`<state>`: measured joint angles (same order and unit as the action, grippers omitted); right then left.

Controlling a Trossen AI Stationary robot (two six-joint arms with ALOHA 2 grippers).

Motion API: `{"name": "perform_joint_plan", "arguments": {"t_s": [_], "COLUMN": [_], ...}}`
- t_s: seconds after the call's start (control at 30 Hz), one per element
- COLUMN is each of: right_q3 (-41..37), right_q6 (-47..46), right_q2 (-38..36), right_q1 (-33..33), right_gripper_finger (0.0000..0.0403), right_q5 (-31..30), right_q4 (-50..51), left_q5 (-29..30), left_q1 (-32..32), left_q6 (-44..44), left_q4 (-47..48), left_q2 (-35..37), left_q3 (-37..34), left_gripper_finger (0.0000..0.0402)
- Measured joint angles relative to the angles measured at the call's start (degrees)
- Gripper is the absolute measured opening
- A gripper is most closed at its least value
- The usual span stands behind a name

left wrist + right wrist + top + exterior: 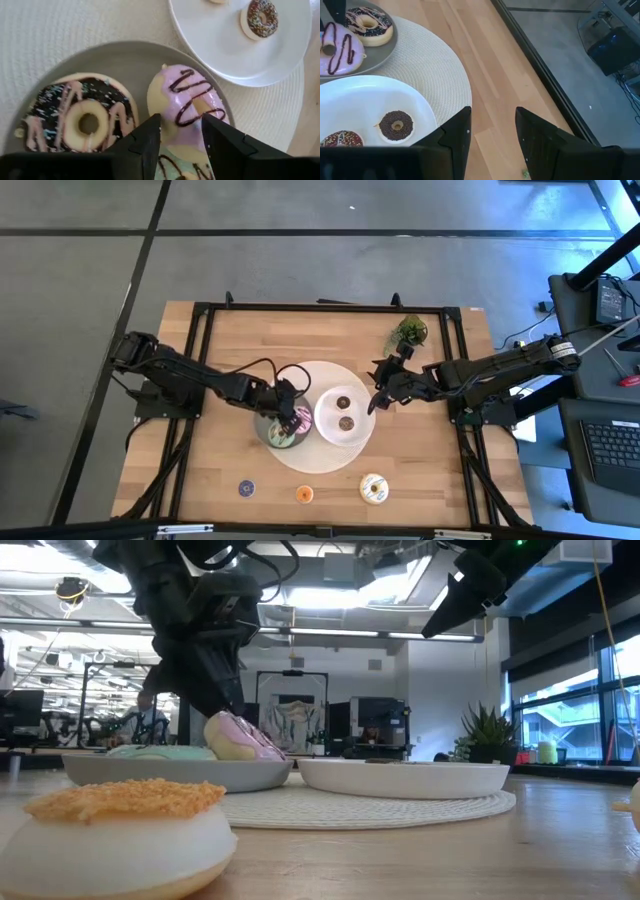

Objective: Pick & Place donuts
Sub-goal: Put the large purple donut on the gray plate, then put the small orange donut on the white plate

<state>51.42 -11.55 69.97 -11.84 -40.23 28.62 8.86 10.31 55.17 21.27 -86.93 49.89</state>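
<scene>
Donuts, pink-iced (192,107) on grey plate (268,433), leaning on green; left gripper (181,137) part open astride it, gripping nothing. Likely light, stiff, slick; best held across ring. Right gripper (376,402) beyond plate, open, empty.

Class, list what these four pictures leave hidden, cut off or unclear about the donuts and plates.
- Green donut: left wrist view, mostly behind the left gripper fingers and the pink donut.
- Cream donut: low view, cut by the edge.
- Brown minis on the white plate: low view, rim hides them.
</scene>
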Motion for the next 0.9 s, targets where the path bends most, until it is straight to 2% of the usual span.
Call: {"name": "perform_joint_plan", "arguments": {"t_s": [0.3, 0.53, 0.7, 0.8, 0.9], "right_q3": [0.00, -0.02, -0.02, -0.02, -0.02], "right_q6": [-0.20, -0.46, -1.70, -1.73, -1.89], "right_q2": [0.00, 0.00, 0.00, 0.00, 0.00], "right_q1": [0.01, 0.02, 0.00, 0.00, 0.00], "right_gripper_finger": [0.0155, 0.0155, 0.0155, 0.0155, 0.0155], "right_q5": [1.75, 2.58, 2.54, 2.49, 2.45], "right_q4": [0.31, 0.61, 0.68, 0.65, 0.57], "left_q5": [-1.91, -0.55, -5.97, -4.62, -0.63], "left_q1": [-3.22, -3.20, 2.91, 8.15, 13.14], "left_q6": [-3.82, -9.19, -10.54, -9.08, -7.77], "left_q4": [3.39, 4.89, 5.62, 5.71, 5.80], "left_q2": [3.00, 10.41, 13.72, 13.37, 11.51], "left_q3": [-0.03, -0.02, -0.02, -0.02, 0.00], "left_gripper_finger": [0.0136, 0.0135, 0.0136, 0.0134, 0.0137]}}
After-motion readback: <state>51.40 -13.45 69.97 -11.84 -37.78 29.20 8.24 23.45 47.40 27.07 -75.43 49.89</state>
